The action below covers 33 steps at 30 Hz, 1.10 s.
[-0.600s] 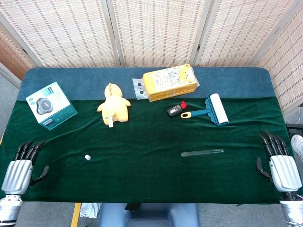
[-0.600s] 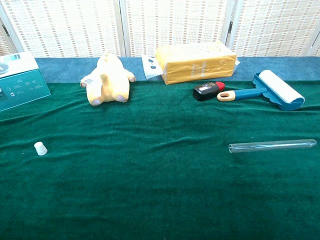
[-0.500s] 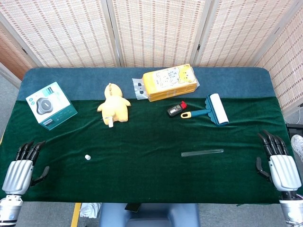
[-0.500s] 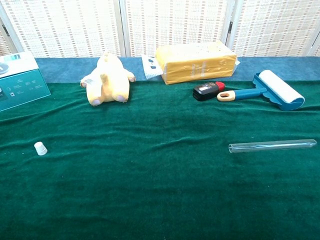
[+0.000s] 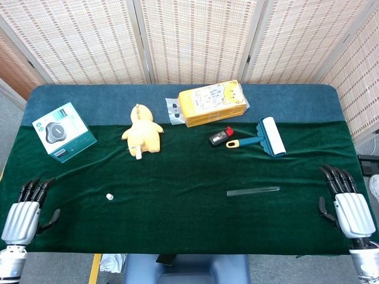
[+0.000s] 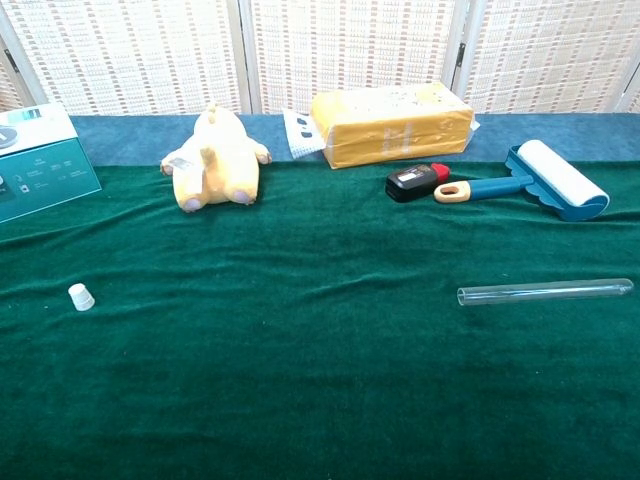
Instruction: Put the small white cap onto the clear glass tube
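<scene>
Both hands stay put near the near desk edge vs a moment ago; nothing else shifts. Left hand and right hand sit at the near corners, fingers apart, holding nothing. Small white cap stands on the green cloth near the left hand, w/ clear cloth between. Clear glass tube lies flat, well apart from the right hand, open end toward centre. Cap looks light and tiny, prob. a fingertip pinch at its sides. Tube is likely slick, fragile, apt to roll; grip mid-length. Far side: plush toy, lint roller, yellow pack.
</scene>
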Motion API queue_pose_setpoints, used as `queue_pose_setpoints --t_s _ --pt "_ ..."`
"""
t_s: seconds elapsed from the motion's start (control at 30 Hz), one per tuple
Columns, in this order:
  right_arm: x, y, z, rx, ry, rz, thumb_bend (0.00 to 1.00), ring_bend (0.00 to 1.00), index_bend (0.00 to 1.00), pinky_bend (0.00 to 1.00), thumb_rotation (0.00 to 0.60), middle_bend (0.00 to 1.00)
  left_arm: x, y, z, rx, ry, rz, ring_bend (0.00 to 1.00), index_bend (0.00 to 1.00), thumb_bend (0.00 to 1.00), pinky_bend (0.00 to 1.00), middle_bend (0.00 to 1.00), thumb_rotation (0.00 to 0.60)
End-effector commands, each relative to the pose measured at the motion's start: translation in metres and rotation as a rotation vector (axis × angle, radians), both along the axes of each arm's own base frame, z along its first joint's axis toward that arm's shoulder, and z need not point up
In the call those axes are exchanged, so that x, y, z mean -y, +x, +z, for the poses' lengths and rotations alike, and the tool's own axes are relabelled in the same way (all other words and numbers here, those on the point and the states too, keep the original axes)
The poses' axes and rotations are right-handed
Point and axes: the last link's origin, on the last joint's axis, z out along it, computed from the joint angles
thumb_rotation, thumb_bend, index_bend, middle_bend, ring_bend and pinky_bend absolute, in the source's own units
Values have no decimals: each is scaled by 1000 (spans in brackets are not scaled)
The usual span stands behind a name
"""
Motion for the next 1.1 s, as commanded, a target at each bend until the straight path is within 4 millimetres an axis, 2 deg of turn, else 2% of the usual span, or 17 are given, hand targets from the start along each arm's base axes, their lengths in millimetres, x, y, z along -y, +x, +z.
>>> queue_pose_setpoints --t_s 0.03,0.17,0.3,0.37,0.43,0.53,0.6,0.67,0.77,0.9,1.1 --pt "0 0 0 -1 0 1 680 35 4 0 600 94 -2 0 0 2 9 -8 77 141 440 0 168 600" --pt "1 1 1 -2 2 2 680 43 4 0 600 103 -13 1 -3 -7 -14 -46 132 178 437 0 176 600" --pt "1 2 1 -8 3 1 680 55 4 0 600 118 -25 8 -6 -31 -40 -103 190 203 419 9 240 600" --pt "2 2 1 -4 0 1 680 55 4 0 600 125 -31 13 -8 -34 -53 -136 245 240 412 100 310 600" --pt "2 2 1 -6 -3 0 680 68 4 3 600 152 -36 17 -11 -40 -74 -159 300 273 409 245 374 600" --pt "3 1 -1 -22 13 -10 680 125 4 56 600 213 -43 22 -17 -61 -110 -196 384 286 407 420 468 600" --pt "4 0 -2 -28 22 -15 681 153 4 75 600 242 -47 25 -23 -79 -140 -221 487 296 416 536 591 600" --pt "6 1 -2 -26 21 -14 680 180 4 107 600 272 -50 28 -30 -107 -193 -245 612 311 460 603 728 600" --pt "7 3 -2 -28 19 -10 680 220 4 146 600 316 -55 30 -42 -168 -285 -273 741 333 559 676 866 600" --pt "8 4 -3 -35 23 -11 680 244 4 161 600 340 -60 33 -57 -213 -374 -287 797 339 578 707 936 600" --pt "10 4 -5 -38 31 -18 680 263 5 185 600 359 -66 34 -79 -234 -456 -272 826 308 646 708 970 600"
